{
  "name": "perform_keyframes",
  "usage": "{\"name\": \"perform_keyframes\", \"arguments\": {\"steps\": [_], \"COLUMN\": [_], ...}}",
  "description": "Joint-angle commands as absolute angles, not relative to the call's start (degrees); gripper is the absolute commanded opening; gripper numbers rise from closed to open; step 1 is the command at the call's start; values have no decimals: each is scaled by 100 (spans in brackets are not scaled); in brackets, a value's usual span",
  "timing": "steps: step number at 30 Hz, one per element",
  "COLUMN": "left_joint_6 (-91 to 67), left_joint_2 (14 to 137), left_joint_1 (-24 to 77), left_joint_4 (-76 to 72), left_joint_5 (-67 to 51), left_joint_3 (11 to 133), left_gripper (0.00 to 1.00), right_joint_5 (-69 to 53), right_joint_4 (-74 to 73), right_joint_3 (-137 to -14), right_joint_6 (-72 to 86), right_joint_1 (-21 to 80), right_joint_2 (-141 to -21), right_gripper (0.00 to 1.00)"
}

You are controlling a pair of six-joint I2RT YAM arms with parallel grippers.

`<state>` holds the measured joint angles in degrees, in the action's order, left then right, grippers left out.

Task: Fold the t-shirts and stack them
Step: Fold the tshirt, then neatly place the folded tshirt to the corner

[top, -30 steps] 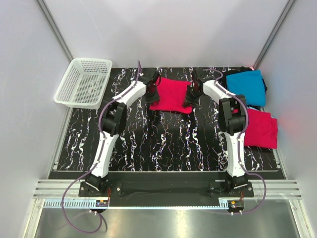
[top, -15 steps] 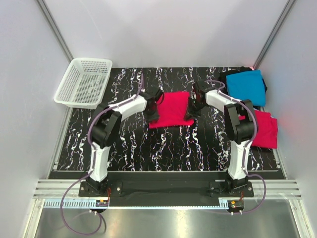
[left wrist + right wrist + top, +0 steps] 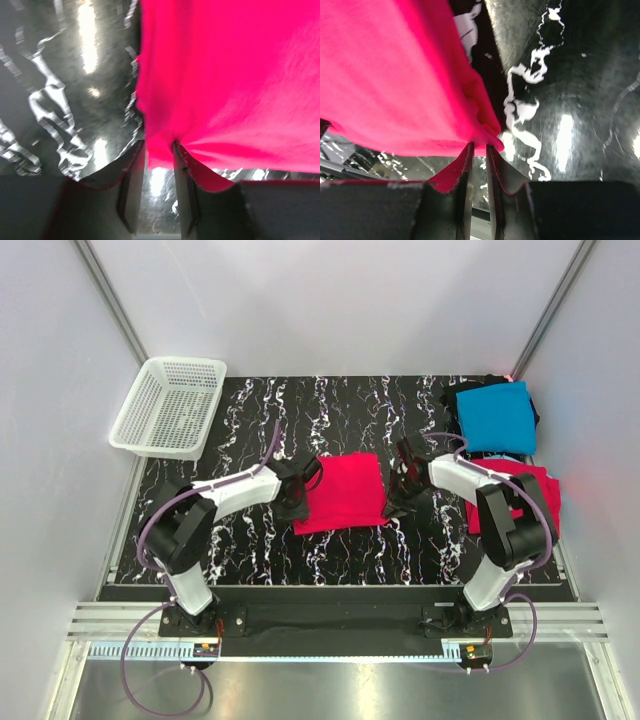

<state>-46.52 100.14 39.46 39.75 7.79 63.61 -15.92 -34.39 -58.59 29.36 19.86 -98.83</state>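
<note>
Moved since the earlier top view: both tools and the folded shirt they hold have come from the far middle of the table [image 3: 250, 550] toward its near half. The other items are unchanged.

1. Folded pinkish-red t-shirt [image 3: 342, 493]. It lies flat on the table between the two tools, as a rough rectangle. Each wrist view cuts off most of it, showing only one edge and a blur of cloth.

2. Left tool [image 3: 158, 149]. Its fingers are closed on the shirt's left edge. The left wrist view shows a small bunch of red cloth pinched between the two dark pads. The fingertips cannot be made out from above, where the wrist covers them.

3. Right tool [image 3: 479, 148]. It is clamped on the shirt's right edge. The right wrist view shows a narrow gap between the pads with a fold of red cloth caught at their tips. How many layers are caught cannot be told.

4. Second pinkish-red t-shirt [image 3: 535, 485]. It lies folded just outward of the right tool. The right arm [image 3: 510, 525] crosses over it and hides its inner and near parts.

5. Turquoise t-shirt [image 3: 495, 415]. It lies folded beyond the right tool, toward the far right corner.

6. Black t-shirt [image 3: 451, 397]. It lies under the turquoise one with only dark margins showing. These are hard to tell from the black marbled table.

7. White mesh basket [image 3: 168, 405]. It sits well beyond the left tool on its outer side, overhanging the table's far left corner.
</note>
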Motion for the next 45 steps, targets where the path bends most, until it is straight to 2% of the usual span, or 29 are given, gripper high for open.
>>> {"name": "perform_keyframes", "arguments": {"steps": [1,6,11,14,16,18,20,22,28,45], "left_joint_6": [-4430,-4202,-3991,-3798,-3736,-3691,-3805,-3902,-4060,-4087], "left_joint_2": [9502,9106,8929,9228,9421,9413,9239,9097,8877,9360], "left_joint_1": [3902,3902,3894,3850,3771,3657,3341,2956,2400,2268], "left_joint_4": [4411,5000,5098,4984,4826,4291,3495,2964,1610,1301], "left_joint_5": [1142,1529,1732,1521,1180,819,152,-409,-1273,-1310], "left_joint_3": [6800,7505,7883,8156,8165,7929,7218,6500,5590,5687], "left_gripper": [35,43,47,47,47,47,48,49,50,50], "right_joint_5": [-1362,-1187,-1213,-1432,-1556,-1564,-1599,-1722,-2530,-3850], "right_joint_4": [-3594,-4060,-4131,-3991,-3711,-3350,-3130,-3051,-2137,-325], "right_joint_3": [-6222,-6872,-7303,-7435,-7304,-7172,-7119,-7093,-6549,-6029], "right_joint_6": [2839,2760,2532,2128,1925,1829,1776,1705,1802,2382], "right_joint_1": [1978,1986,1978,1986,1978,1969,1960,1925,1373,976], "right_joint_2": [-9152,-8684,-8744,-9035,-9070,-9044,-9096,-9184,-9403,-10819], "right_gripper": [23,25,28,39,54,63,67,68,68,64]}}
